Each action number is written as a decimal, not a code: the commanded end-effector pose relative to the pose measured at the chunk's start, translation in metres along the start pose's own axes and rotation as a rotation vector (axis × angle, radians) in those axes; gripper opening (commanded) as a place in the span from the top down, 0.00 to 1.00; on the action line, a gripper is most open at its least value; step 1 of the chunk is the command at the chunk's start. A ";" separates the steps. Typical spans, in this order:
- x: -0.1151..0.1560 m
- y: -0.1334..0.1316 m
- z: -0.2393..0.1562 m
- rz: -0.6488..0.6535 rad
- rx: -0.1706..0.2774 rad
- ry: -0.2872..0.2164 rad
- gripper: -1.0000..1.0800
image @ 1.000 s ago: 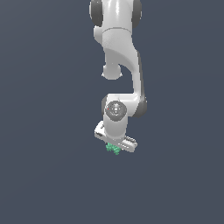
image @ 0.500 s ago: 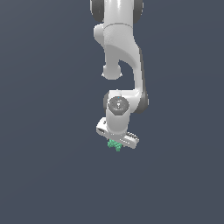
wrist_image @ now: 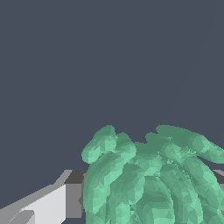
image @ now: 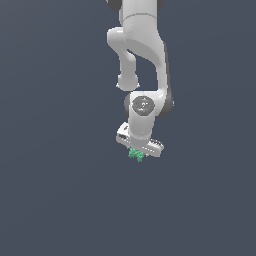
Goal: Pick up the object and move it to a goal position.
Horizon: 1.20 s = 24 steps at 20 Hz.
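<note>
Exterior view: white arm (image: 142, 60) hangs downward
Jaws (image: 137, 151): pinching the object
Object (image: 136, 155): mint-green, lumpy, just below the white hand
Wrist view: object (wrist_image: 153, 179) close up

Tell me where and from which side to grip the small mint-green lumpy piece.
Grip the small mint-green lumpy piece across its narrow middle, coming from above, as the white gripper does here. The wrist view shows rounded lobes fanning outward, so jaws likely seat best on the compact core rather than on a protruding lobe.
</note>
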<state>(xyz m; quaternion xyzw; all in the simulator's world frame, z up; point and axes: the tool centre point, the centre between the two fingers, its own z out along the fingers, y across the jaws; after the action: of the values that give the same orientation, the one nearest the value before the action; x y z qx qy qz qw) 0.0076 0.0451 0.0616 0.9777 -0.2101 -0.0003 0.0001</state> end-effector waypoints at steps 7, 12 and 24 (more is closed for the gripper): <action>-0.063 -0.004 -0.018 -0.001 0.001 0.000 1.00; -0.104 -0.006 -0.030 -0.001 0.001 0.000 1.00; -0.168 -0.012 -0.049 -0.001 0.000 0.001 1.00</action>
<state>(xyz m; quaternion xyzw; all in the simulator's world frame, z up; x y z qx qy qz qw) -0.1356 0.1223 0.1093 0.9778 -0.2094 0.0000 0.0000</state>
